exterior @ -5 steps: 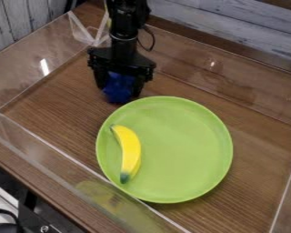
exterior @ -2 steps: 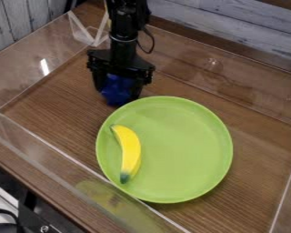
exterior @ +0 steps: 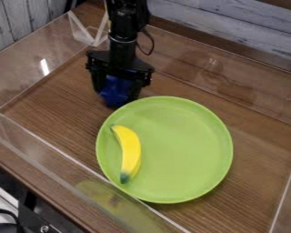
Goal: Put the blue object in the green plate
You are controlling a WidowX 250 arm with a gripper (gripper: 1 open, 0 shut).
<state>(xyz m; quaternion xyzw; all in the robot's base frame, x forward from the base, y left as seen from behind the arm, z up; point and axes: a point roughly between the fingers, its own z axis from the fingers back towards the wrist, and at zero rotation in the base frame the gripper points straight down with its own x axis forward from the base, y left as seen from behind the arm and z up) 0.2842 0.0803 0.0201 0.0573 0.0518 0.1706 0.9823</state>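
At left, we see the black, angular gripper above the wooden table; its fingers flank the deep-blue block, though we cannot tell whether they grip it. Just beside, the smooth, curved yellow banana lies on the round, matte, shallow-rimmed green plate, at right.

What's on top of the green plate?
A yellow banana lies on the left part of the green plate; the plate's surface directly beneath it is covered.
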